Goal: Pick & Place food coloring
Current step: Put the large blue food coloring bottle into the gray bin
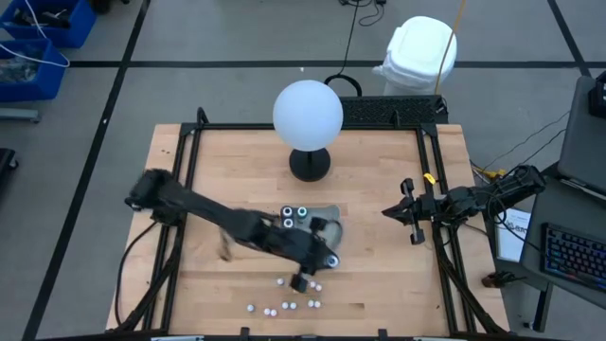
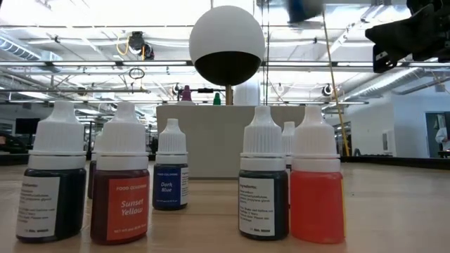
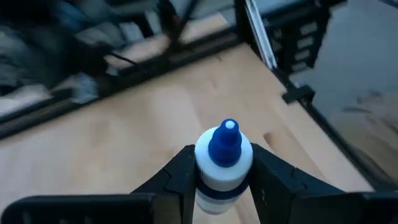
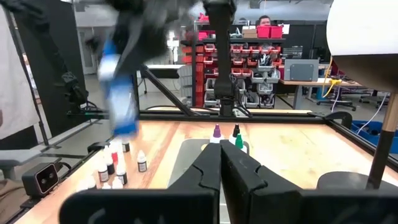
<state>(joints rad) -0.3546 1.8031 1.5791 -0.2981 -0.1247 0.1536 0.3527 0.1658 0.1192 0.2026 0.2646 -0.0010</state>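
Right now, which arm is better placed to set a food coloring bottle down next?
Left. The left gripper is shut on a blue-tipped bottle, above the table beside the clear tray. The right gripper waits shut at the table's right edge, holding nothing.

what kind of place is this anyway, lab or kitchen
Most likely a robotics lab or workshop, not a kitchen: a framed wooden table on a taped floor, shelves of red parts bins behind, and a keyboard beside the rig.

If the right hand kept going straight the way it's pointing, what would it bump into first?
Probably the left arm, reaching across the table ahead of the shut right hand. Depth is hard to judge.
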